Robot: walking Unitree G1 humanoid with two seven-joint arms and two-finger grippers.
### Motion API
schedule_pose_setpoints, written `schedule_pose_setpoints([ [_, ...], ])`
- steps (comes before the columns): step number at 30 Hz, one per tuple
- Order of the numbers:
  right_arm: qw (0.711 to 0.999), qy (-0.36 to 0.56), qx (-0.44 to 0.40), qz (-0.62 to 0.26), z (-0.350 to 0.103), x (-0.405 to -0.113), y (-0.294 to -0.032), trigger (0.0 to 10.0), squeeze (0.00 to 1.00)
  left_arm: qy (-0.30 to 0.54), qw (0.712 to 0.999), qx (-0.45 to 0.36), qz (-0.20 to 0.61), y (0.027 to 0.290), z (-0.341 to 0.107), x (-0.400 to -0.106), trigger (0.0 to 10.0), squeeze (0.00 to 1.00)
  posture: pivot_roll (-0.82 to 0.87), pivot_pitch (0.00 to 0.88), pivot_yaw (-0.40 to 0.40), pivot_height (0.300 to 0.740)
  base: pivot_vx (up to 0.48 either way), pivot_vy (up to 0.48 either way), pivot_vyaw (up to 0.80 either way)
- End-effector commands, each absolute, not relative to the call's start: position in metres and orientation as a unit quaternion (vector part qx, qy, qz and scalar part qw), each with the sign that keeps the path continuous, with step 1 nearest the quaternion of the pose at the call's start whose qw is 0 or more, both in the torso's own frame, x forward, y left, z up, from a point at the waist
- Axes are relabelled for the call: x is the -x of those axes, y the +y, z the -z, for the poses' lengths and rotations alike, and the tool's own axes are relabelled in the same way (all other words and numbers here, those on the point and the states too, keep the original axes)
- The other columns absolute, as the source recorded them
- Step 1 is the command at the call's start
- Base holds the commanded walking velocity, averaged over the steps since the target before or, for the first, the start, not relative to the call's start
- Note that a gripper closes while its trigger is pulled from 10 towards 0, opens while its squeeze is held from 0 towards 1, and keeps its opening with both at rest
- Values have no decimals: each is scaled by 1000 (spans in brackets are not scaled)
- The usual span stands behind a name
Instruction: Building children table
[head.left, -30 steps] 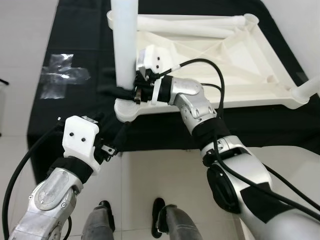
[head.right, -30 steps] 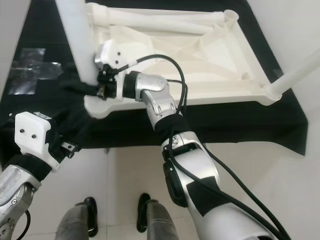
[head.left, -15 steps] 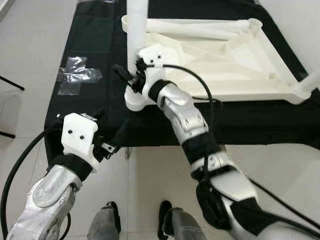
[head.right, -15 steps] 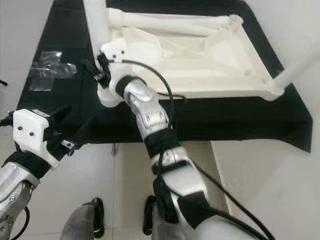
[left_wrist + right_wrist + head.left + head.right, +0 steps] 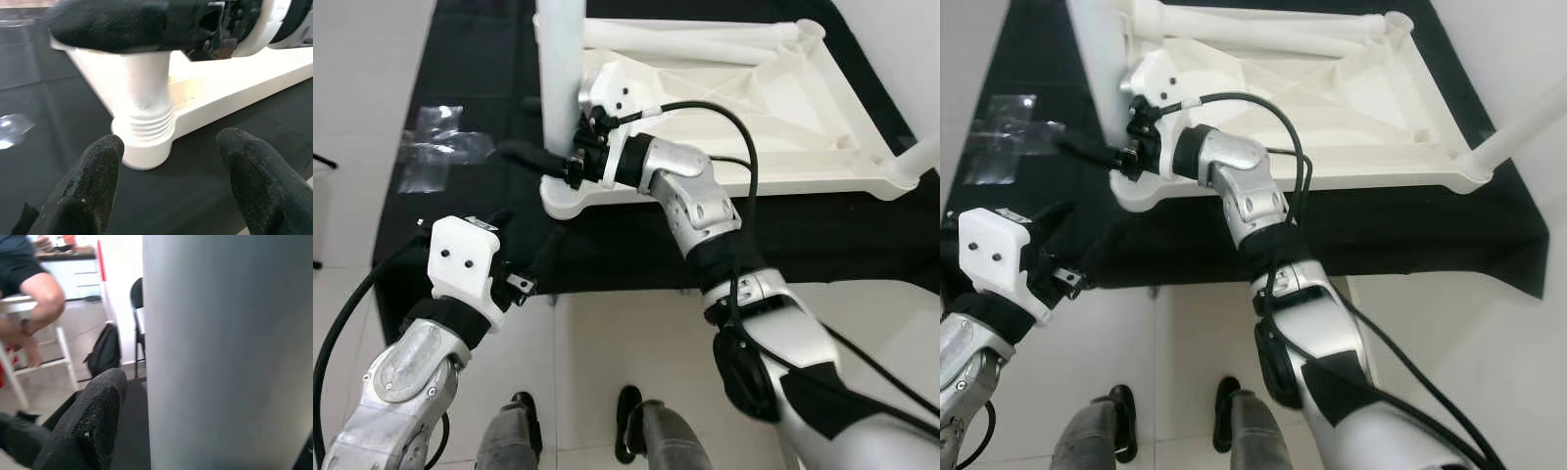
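From my remote seat, an upturned white children's table [image 5: 744,108] lies on a black-draped counter [image 5: 480,98] over pale floor tiles [image 5: 607,372], my right gripper [image 5: 533,159] beside its upright leg [image 5: 562,78], finger spread unclear, left gripper [image 5: 524,250] wide open.

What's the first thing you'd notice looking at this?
A big white upside-down table top lies on a black cloth, with a white leg standing up at its near left corner. The right gripper reaches beside that leg, while the left gripper waits open just below.
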State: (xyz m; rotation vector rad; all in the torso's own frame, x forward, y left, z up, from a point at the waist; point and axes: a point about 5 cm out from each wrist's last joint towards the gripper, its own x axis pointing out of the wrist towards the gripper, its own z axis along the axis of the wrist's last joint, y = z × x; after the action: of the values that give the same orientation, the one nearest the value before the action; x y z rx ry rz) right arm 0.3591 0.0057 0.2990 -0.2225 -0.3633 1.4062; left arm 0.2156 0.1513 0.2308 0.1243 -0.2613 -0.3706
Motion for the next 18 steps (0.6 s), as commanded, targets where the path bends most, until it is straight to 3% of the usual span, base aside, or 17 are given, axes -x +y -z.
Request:
schedule_pose_setpoints([
  [1,721,-151,112,-667,-289,-356,12,10000,0,-117,973,-65,186,151,-225,-215,10000,0,183,310,-168,740,0,0,0],
  [4,695,-141,123,-695,-285,-354,14,10000,0,-117,973,-70,186,153,-226,-214,10000,0,184,313,-167,740,0,0,0],
  [6,672,-130,116,-720,-283,-353,14,0,0,-117,973,-72,183,155,-227,-213,10000,0,186,317,-167,740,0,0,0],
  [12,663,-122,106,-731,-280,-354,8,0,0,-111,974,-70,186,153,-225,-212,10000,0,188,318,-157,740,0,0,0],
  [16,677,-122,95,-719,-277,-358,1,0,0,-109,973,-71,189,153,-224,-213,10000,0,187,319,-154,740,0,0,0],
  [18,708,-125,91,-689,-267,-364,-15,0,0,-110,973,-74,188,154,-225,-214,10000,0,197,316,-157,740,0,0,0],
])
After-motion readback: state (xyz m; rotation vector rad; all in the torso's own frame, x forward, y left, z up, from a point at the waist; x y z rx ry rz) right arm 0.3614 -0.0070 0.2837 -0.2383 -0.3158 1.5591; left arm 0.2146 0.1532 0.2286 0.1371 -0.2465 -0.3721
